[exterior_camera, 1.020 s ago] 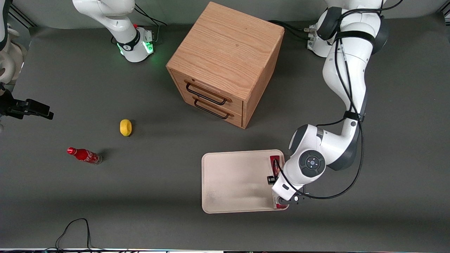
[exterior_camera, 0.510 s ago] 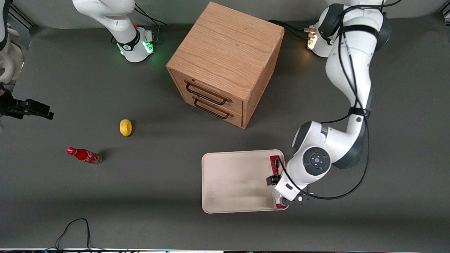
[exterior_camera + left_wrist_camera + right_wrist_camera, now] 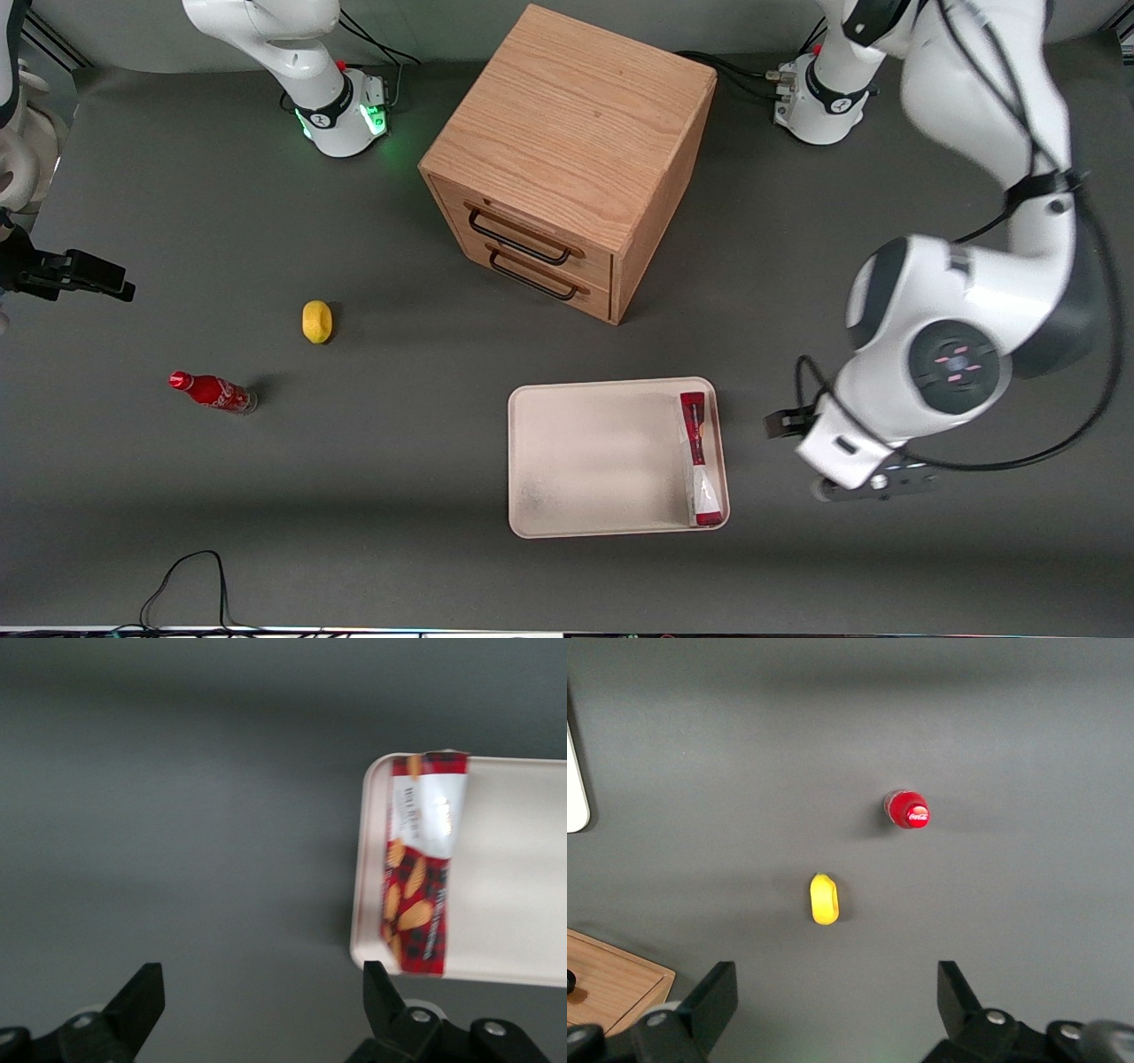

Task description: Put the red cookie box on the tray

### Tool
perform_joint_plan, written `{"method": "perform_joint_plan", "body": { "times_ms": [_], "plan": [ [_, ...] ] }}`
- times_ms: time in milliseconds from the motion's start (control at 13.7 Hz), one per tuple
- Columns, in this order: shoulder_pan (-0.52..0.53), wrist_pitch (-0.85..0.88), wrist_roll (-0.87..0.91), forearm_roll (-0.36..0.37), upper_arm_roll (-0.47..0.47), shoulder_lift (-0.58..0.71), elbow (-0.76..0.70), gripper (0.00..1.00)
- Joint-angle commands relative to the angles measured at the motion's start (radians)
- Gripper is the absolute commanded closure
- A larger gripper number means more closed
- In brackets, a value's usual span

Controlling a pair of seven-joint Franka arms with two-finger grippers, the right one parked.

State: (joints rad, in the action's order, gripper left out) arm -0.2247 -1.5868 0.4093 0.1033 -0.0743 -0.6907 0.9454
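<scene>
Cookie box lies flat inside the tray, tight along its rim nearest the working arm; claw, spread and empty, hovers above bare desk beside it, job apparently done.

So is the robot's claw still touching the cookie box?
Apart. The left wrist view shows the open gripper over bare table, clear of the red cookie box lying on the tray.

Probably a white Coca-Cola script on the red bottle.
</scene>
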Motion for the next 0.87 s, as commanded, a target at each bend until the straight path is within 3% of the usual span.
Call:
{"method": "perform_joint_plan", "body": {
  "times_ms": [0,364,656,801],
  "plan": [
    [0.060,0.010,-0.064,0.013,-0.001,0.205,0.223,0.00],
    [0.113,0.015,-0.185,0.039,0.007,0.480,0.536,0.00],
    [0.237,0.010,-0.305,0.000,-0.001,0.537,0.562,0.00],
    [0.246,0.022,-0.391,-0.022,0.013,0.554,0.573,0.00]
  ]
}}
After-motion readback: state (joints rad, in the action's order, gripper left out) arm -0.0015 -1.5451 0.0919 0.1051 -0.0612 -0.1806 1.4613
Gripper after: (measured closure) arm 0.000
